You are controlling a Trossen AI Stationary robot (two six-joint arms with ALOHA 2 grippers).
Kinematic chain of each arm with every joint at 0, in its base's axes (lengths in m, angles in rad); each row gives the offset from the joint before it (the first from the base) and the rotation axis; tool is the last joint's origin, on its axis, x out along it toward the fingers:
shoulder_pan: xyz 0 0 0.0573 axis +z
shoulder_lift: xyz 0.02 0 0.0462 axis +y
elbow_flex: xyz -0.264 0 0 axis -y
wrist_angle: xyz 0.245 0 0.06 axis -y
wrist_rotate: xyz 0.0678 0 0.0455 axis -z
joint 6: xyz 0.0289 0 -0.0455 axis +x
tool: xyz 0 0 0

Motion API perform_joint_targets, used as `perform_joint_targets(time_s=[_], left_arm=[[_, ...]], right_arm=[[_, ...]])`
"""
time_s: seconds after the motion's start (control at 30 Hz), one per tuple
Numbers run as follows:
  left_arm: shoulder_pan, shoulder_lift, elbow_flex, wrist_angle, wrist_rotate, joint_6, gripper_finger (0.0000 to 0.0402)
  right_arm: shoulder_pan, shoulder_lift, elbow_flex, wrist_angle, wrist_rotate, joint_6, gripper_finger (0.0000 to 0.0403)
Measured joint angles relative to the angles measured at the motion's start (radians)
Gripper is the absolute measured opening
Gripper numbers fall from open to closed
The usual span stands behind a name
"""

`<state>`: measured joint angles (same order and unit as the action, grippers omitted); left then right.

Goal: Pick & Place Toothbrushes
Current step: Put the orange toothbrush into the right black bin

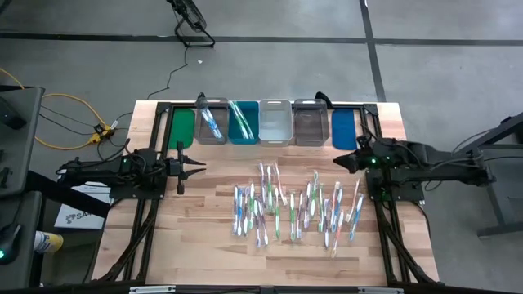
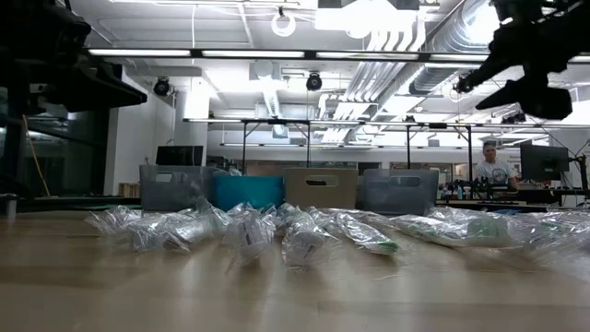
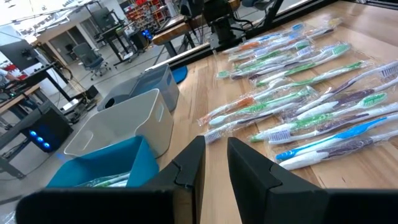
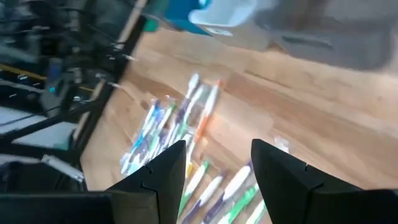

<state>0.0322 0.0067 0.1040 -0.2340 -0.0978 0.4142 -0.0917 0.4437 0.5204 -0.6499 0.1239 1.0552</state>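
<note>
Mostly I am only starting: a few toothbrushes are lying in the grey bin (image 1: 212,122) and teal bin (image 1: 243,122), while most toothbrushes (image 1: 294,206) are lying scattered on the surface (image 1: 196,245). My left end effector (image 1: 198,169) is hovering narrowly parted, my right end effector (image 1: 338,162) spread apart, both empty.

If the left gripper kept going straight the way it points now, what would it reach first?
Probably the toothbrushes spread mid-table: the left gripper points toward the right arm, above bare wood. It looks raised, so it may pass over them.
</note>
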Motion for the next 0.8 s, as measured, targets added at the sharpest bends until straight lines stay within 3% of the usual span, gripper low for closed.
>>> perform_joint_targets(time_s=[0.3,0.6,0.8], left_arm=[[0.000,0.000,0.000,0.000,0.000,0.000,0.0065],[0.000,0.000,0.000,0.000,0.000,0.000,0.0065],[0.000,0.000,0.000,0.000,0.000,0.000,0.0065]], right_arm=[[0.000,0.267,0.243,-0.254,-0.005,0.243,0.0176],[0.008,0.432,0.258,-0.486,-0.151,0.604,0.0176],[0.101,0.572,0.258,-0.565,-0.176,0.774,0.0176]])
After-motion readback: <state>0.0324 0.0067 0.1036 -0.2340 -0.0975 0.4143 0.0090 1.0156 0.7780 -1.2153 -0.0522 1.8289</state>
